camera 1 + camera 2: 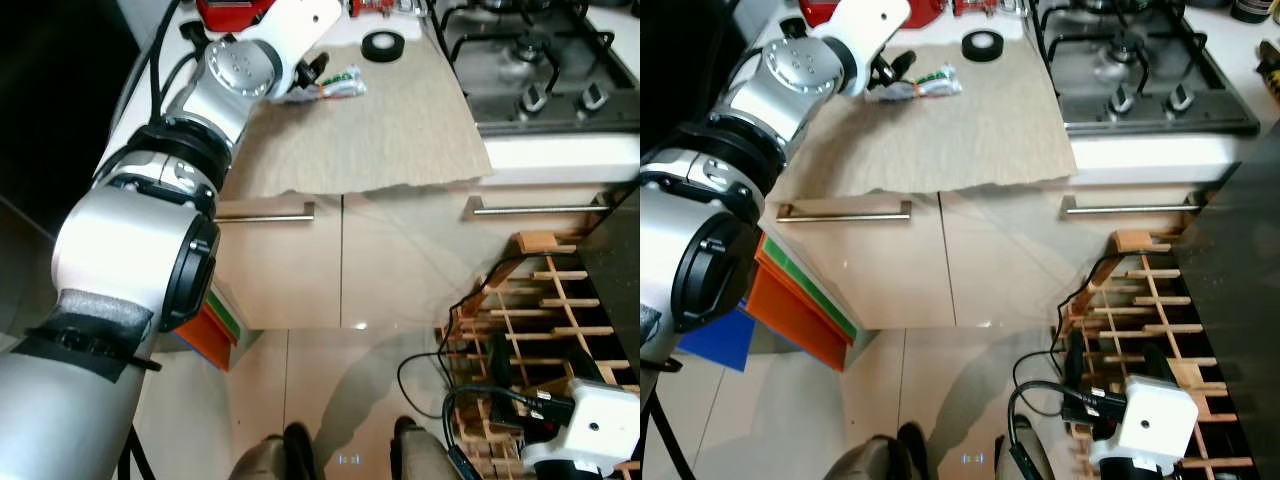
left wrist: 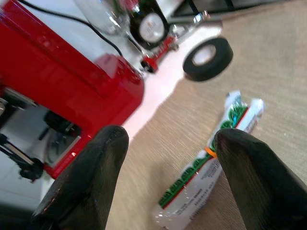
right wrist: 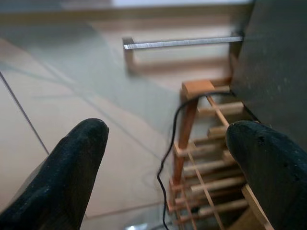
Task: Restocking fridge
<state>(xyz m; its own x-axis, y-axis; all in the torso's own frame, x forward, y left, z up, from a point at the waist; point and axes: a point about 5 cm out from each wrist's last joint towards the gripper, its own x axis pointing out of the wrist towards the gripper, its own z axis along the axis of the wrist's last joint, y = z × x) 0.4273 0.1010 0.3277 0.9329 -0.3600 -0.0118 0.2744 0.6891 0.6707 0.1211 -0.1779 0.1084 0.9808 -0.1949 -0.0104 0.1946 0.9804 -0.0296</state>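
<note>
The left gripper [image 2: 168, 177] hangs over the beige countertop [image 1: 400, 130], fingers spread wide with nothing in them, right beside a green-and-white packet [image 2: 211, 163] lying flat on it. Black tape roll [image 1: 382, 45] sits further back. The right gripper [image 3: 168, 167] is wide open too, down by the wooden rack [image 3: 201, 158].
</note>
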